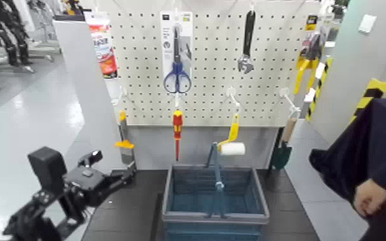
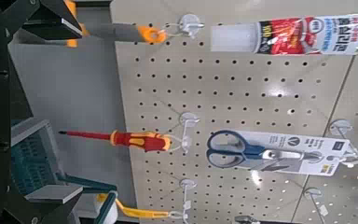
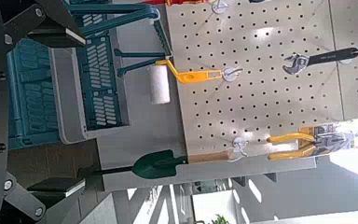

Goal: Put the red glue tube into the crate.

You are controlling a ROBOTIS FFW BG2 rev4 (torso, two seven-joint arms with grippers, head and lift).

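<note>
Nearest you, low on the left of the head view, your left claw point(image 1: 96, 156) sits raised over the near-left edge of the dark bench point(image 1: 131, 211), at the end of a black arm that reaches up and toward the pegboard point(image 1: 260, 70). Its two fingers stand apart, holding nothing, and they point nearly level, away from you toward the board.

Your target, the red glue tube point(image 1: 103, 45), hangs at the far upper-left corner of that board, well above the left claw and only slightly to its right. Its long axis runs straight up and down. In the left wrist view the red glue tube point(image 2: 303, 37) shows clearly, white cap at one end and red-and-white printed label along the body, hanging free on the board with nothing gripping it.

Judging by position, the left arm is much the nearer one; your right claw is out of sight in the head view, and its wrist camera shows only dark finger frames, standing apart.

Straight ahead on the bench, the crate point(image 1: 170, 192) stands open, blue hoop handle upright, down and to the right of the tube.

A red-and-yellow screwdriver point(image 1: 177, 131) hangs lower on the board; do not confuse it with the tube.
</note>
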